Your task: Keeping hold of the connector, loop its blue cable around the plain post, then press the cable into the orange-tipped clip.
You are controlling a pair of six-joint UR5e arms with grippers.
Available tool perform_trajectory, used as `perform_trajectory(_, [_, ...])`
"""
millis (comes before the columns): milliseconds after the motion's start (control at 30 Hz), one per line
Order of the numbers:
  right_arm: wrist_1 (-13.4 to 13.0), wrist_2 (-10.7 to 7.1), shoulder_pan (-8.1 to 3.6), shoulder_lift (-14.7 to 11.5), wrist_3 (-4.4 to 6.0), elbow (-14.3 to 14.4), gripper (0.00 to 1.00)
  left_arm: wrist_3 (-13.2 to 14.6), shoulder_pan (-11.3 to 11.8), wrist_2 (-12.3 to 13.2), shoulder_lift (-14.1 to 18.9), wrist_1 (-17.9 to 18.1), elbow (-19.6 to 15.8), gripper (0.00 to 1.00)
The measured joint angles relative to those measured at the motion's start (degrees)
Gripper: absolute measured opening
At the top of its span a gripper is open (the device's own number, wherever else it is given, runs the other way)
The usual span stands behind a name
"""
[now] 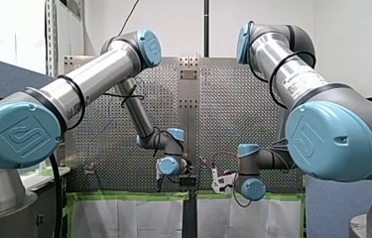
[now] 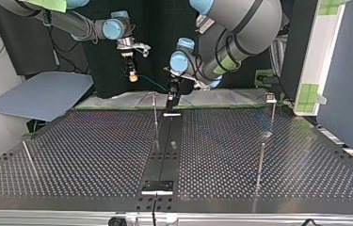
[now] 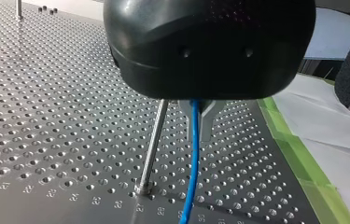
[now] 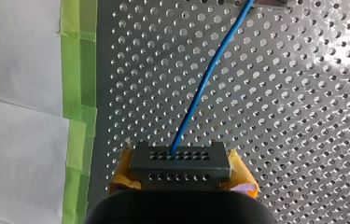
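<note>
In the right wrist view a grey connector (image 4: 179, 163) sits between the yellow pads (image 4: 240, 173) of my right gripper (image 4: 180, 169), which is shut on it. Its blue cable (image 4: 200, 88) runs away from the connector over the perforated table. In the left wrist view my left gripper (image 3: 199, 136) has its metal fingers (image 3: 206, 122) shut on the blue cable (image 3: 191, 177), just beside the plain post (image 3: 153, 144). The top view shows my right gripper (image 2: 132, 75) raised at the far edge, my left gripper (image 2: 171, 101) low by the post (image 2: 155, 115), and the cable (image 2: 153, 84) between them.
The perforated table (image 2: 80, 155) carries more thin posts (image 2: 260, 162) at the top view's right and one (image 2: 28, 156) at its left. A post with a small head (image 2: 270, 98) stands at the far right. Green tape (image 4: 77, 70) edges the table beside white sheeting.
</note>
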Motion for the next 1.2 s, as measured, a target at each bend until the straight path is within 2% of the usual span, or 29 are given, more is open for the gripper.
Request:
perform_trajectory(233, [0.0, 0.11, 0.0, 0.09, 0.0, 0.0, 0.0, -0.13, -0.28, -0.3, 0.0, 0.28, 0.0, 0.0])
perform_trajectory(433, [-0.07, 0.31, -0.01, 0.47, 0.06, -0.15, 0.0, -1.33, -1.11, -1.21, -0.07, 1.92, 0.0, 0.0])
perform_trajectory(600, [0.16, 0.32, -0.02, 1.89, 0.03, -1.23, 0.0, -2.37, -1.81, -2.18, -0.55, 4.05, 0.02, 0.0])
perform_trajectory(800, [1.53, 0.54, -0.1, 2.32, 0.0, -2.94, 0.0, -3.61, -2.08, -3.09, -2.87, 6.35, 0.32, 0.0])
perform_trajectory(1033, [3.61, 0.6, -0.32, 2.34, -0.06, -5.01, 0.0, -4.17, -1.96, -3.84, -3.62, 5.82, 2.02, 0.0])
perform_trajectory(1200, [3.92, 0.55, -0.65, 2.38, 0.03, -6.03, 0.0, -5.03, -1.8, -3.84, -3.66, 5.98, 2.48, 0.0])
